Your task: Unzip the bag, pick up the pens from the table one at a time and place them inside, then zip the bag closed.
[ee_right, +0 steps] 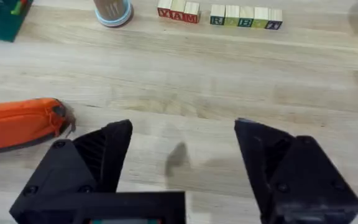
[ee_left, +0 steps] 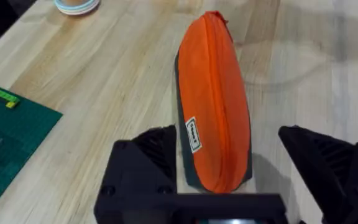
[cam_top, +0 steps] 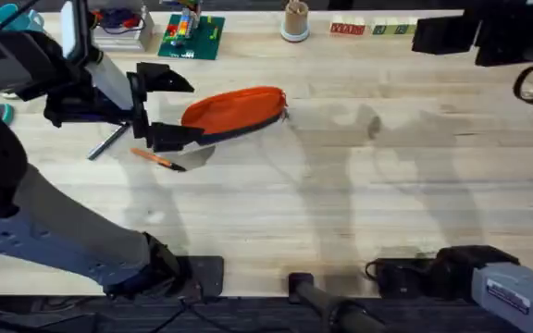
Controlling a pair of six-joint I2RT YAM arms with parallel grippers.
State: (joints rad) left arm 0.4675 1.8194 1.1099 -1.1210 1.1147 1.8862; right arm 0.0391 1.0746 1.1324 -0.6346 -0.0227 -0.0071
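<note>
While the left claw (ee_left: 229, 180) stood wide around the zipped bag (cam_top: 234, 112), the pouch risked sliding toward three o'clock when squeezed.

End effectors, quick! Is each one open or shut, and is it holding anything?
Left end effector: open, fingers either side of the orange bag's end, not gripping it.
Right end effector: open, holding nothing, above bare table.

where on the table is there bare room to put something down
Bare table runs wide from the orange bag to the right edge, bordered behind by the lettered blocks and the cup. The left is crowded: the left gripper straddles the bag's end, with the orange pen and dark pen beside it.
</note>
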